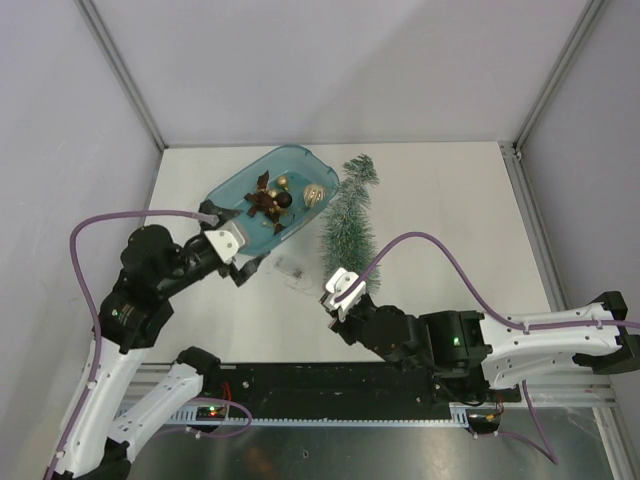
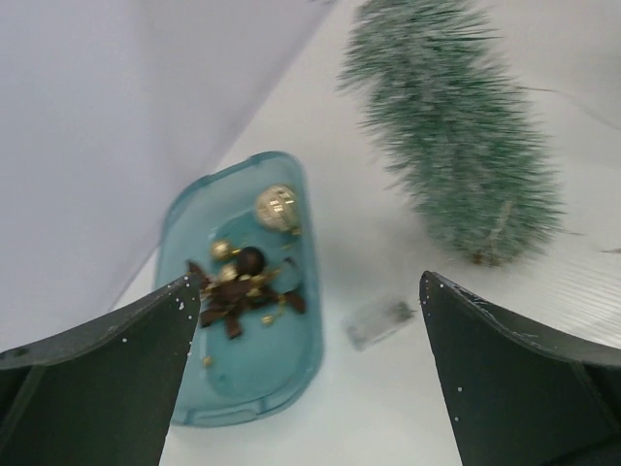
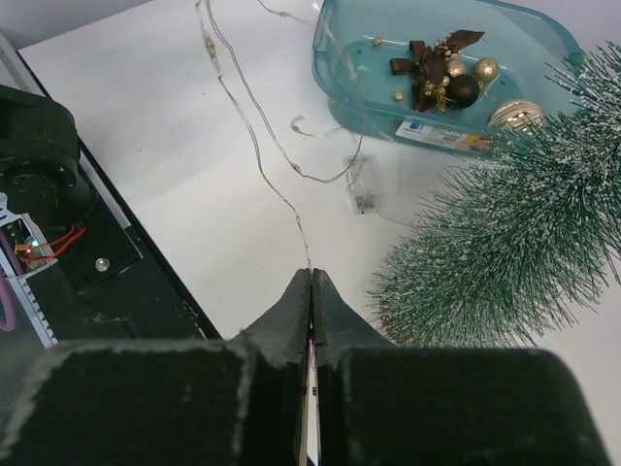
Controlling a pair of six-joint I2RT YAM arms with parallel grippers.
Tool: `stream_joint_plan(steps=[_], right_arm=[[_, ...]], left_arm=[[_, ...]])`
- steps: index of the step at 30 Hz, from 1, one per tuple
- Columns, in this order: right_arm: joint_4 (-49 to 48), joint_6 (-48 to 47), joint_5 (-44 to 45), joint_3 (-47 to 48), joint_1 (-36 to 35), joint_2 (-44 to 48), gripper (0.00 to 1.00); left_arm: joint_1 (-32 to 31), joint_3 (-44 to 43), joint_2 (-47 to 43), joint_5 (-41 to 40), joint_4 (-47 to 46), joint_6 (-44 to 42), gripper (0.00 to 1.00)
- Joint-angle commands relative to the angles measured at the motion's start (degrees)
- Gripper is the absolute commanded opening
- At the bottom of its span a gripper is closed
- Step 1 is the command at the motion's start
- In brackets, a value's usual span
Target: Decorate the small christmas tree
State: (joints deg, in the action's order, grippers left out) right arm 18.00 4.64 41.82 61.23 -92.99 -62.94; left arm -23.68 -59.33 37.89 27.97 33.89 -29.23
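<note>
The small christmas tree (image 1: 347,215) lies on its side on the white table, right of the teal tub (image 1: 232,192). It also shows in the left wrist view (image 2: 456,146) and the right wrist view (image 3: 514,252). A thin light-string wire (image 3: 260,153) with a clear battery box (image 3: 367,189) runs across the table. My right gripper (image 3: 310,277) is shut on the wire's near end, just below the tree's base (image 1: 338,290). My left gripper (image 2: 306,282) is open and empty, hovering by the tub's near end (image 1: 243,268).
The tub (image 3: 359,58) holds a brown star-shaped ornament (image 3: 422,63), a dark bauble (image 3: 462,89) and gold baubles (image 3: 512,115). The battery box (image 1: 291,268) lies between the two grippers. Grey walls enclose the table on three sides.
</note>
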Motion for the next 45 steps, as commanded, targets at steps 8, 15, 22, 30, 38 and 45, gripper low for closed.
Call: stream_joint_plan(steps=[8,15,22,30,38,45], right_arm=[[-1.6,-0.3,-0.8,0.8,0.6,0.9,0.0],[-1.3,-0.3,0.1,-0.1,1.3,2.0,0.0],[-1.5,-0.2,-0.6,-1.6,3.4,2.9,0.0],[-2.6,-0.6,-1.5,-2.5,4.2,4.0,0.0],[-3.3,-0.6,-1.9,-2.5,3.7,3.8,0.0],[-3.8,-0.7,-2.0,-2.6,3.7,3.7,0.0]], left_arm=[[0.6,-0.8,-0.2,-20.7,-10.0,-0.4,1.0],[2.1,1.1,-6.6,-1.4,-5.0,-4.0,1.0],[2.1,-0.9,-7.6,13.5,4.7,-8.6,1.0],[2.1,-0.1,-7.6,19.6,8.7,-11.3,1.0],[2.1,0.5,0.0,24.9,8.0,-12.9,1.0],[2.1,-1.8,5.8,25.2,5.2,-13.8,0.88]])
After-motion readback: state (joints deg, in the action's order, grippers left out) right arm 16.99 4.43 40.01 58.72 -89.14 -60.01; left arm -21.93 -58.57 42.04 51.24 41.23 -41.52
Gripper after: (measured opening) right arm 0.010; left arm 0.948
